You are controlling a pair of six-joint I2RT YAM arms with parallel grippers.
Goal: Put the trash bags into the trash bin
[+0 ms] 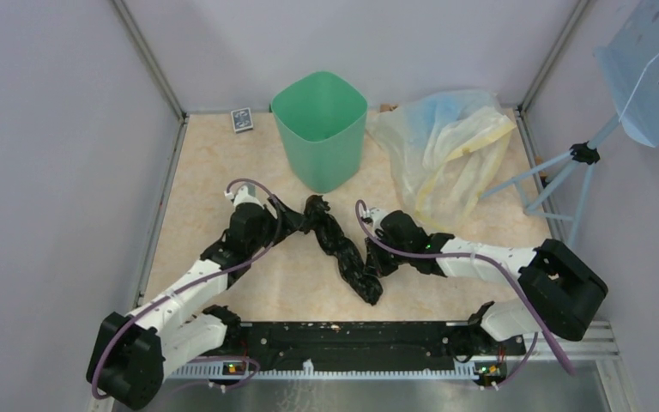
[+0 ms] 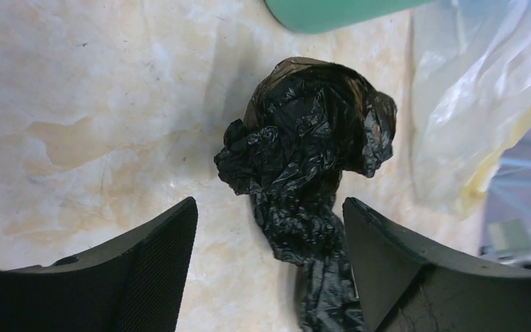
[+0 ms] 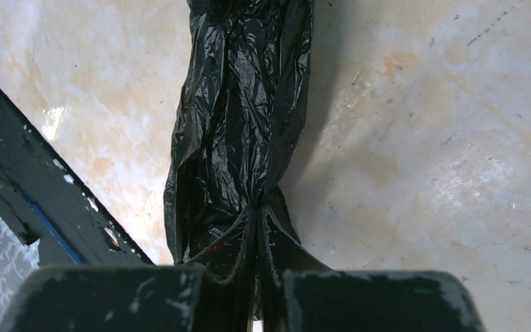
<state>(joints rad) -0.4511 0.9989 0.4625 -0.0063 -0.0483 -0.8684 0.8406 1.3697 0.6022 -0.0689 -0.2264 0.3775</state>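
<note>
Top: trash bag (image 1: 343, 249) lies twisted on table (image 1: 214, 172) between the arms, in front of trash bin (image 1: 320, 142), outside it.
Left wrist: left gripper (image 2: 269, 207) jaws spread wide, straddling the bag's crumpled end, unclamped.
Right wrist: right gripper (image 3: 259, 218) jaws pinched tight on the bag.

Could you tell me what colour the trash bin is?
The trash bin is mint green, clearest in the top view.
</note>
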